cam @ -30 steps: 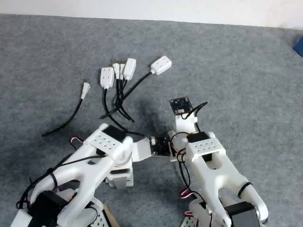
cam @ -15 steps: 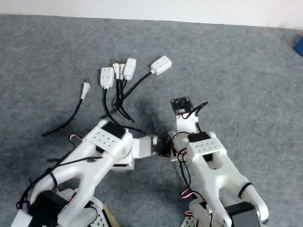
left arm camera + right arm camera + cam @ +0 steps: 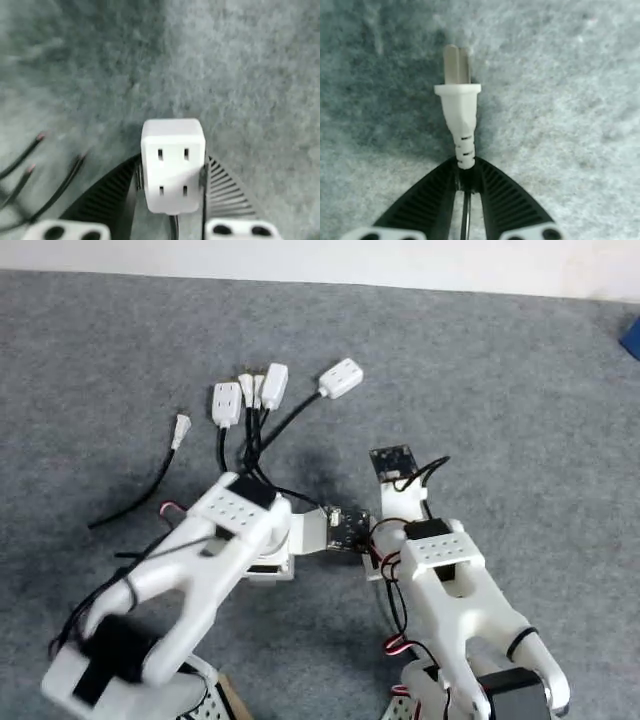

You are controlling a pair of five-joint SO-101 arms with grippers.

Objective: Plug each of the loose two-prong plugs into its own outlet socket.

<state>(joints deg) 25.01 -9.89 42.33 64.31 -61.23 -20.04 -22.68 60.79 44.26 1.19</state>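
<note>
In the left wrist view my left gripper point(image 3: 171, 172) is shut on a white outlet socket point(image 3: 172, 145), its slotted face turned to the camera, held above the grey carpet. In the right wrist view my right gripper point(image 3: 466, 169) is shut on the ribbed neck of a white two-prong plug point(image 3: 459, 107), prongs pointing away from me. In the high view both arms meet at the middle of the table, the left arm point(image 3: 235, 530) beside the right arm point(image 3: 440, 565). Three more sockets point(image 3: 227, 403) point(image 3: 273, 385) point(image 3: 340, 378) lie at the back.
A loose plug point(image 3: 181, 428) on a black cable lies at the back left. Small white plugs point(image 3: 247, 388) sit between two sockets, over a tangle of black cables point(image 3: 255, 455). Bare cable ends point(image 3: 35, 142) show near the held socket. A blue object point(image 3: 632, 337) sits at the right edge.
The left arm has swung its upper part farther from the table's front, and its wrist has shifted slightly right toward the right arm. The right arm's wrist has edged right and away.
</note>
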